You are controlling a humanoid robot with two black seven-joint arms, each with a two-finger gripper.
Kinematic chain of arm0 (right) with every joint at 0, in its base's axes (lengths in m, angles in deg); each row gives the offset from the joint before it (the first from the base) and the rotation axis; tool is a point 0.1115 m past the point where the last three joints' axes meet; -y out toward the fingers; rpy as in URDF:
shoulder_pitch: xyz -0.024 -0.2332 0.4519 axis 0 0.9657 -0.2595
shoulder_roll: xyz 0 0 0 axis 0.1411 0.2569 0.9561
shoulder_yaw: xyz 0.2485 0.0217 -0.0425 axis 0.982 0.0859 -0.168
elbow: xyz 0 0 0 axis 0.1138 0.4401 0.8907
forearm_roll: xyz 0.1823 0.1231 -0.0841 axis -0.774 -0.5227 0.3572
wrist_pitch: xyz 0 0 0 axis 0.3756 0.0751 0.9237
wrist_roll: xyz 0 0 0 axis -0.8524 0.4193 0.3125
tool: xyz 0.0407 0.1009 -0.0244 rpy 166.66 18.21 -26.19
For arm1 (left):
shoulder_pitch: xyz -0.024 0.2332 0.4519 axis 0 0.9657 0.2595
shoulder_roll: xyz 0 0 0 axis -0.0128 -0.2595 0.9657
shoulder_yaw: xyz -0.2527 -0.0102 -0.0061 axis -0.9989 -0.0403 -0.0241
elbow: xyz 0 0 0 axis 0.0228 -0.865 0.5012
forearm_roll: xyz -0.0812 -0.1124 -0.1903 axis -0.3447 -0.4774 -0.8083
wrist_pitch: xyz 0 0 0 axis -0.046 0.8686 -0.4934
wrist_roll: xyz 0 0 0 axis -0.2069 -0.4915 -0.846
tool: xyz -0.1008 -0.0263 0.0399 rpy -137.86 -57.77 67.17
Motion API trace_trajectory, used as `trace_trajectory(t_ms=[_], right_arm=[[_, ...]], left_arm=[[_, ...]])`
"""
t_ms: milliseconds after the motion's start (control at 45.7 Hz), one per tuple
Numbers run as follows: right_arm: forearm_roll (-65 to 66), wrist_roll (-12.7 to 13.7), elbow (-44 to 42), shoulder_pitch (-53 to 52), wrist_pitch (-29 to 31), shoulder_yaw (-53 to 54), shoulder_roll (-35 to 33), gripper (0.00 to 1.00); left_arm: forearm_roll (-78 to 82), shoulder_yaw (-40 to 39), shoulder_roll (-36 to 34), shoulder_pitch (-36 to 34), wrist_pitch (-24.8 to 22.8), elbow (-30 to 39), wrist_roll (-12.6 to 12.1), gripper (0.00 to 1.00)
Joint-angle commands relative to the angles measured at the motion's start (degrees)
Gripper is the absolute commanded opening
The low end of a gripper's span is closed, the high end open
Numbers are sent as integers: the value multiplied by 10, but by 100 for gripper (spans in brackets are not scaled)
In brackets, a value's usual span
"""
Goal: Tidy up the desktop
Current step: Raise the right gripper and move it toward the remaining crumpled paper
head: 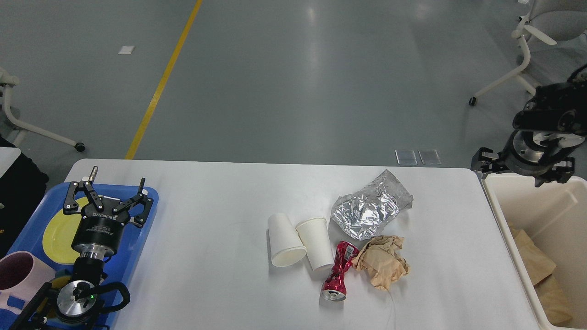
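The desktop (220, 215) is a wide white tabletop. Near its middle right lie two white paper cups (285, 240) on their sides, a crushed red can (337, 272), a crumpled brown paper (383, 261) and a silver foil bag (369, 211). My left gripper (117, 181) is open and empty above the blue tray (137, 238) at the left. My right gripper (523, 165) hangs above the far left rim of the cream bin (541, 197). It is dark and tilted, and its two fingers are spread open.
The tray holds a yellow plate (57, 236) and a pink mug (18, 275). Brown paper (536, 266) lies inside the bin. Office chairs stand on the grey floor at the far right (527, 46) and far left (13, 114).
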Motion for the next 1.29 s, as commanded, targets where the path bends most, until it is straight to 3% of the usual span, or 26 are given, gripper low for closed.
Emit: trace_trajectory(t_ms=[0,197,481,525,656,700,875,1094,1269], right_arm=[[-2,-2,66,-106,72,19,14,100],[-43,-3,199,-241,81,29,-26,100],[-71,-10,237,-301,91,25,-29,100],[-71,-24,243,-301,91,25,-29,100],[-56,-103,248,-301,94,20,-29,100],[-44,-112,250,-301,96,20,-28,100],[26,-99,252,-287,95,16,-25,100],[25,-105,279,-289,106,24,-24,100],[25,-99,261,-201,58,60,-19,100]], left_arm=[[0,1,0,0,0,0,0,96],[0,1,0,0,0,0,0,96],[0,0,0,0,0,0,0,96],[0,1,0,0,0,0,-1,96],[0,0,0,0,0,0,0,96],[1,0,0,0,0,0,0,96],[0,0,0,0,0,0,0,96],[0,0,0,0,0,0,0,96],[0,0,0,0,0,0,0,96]])
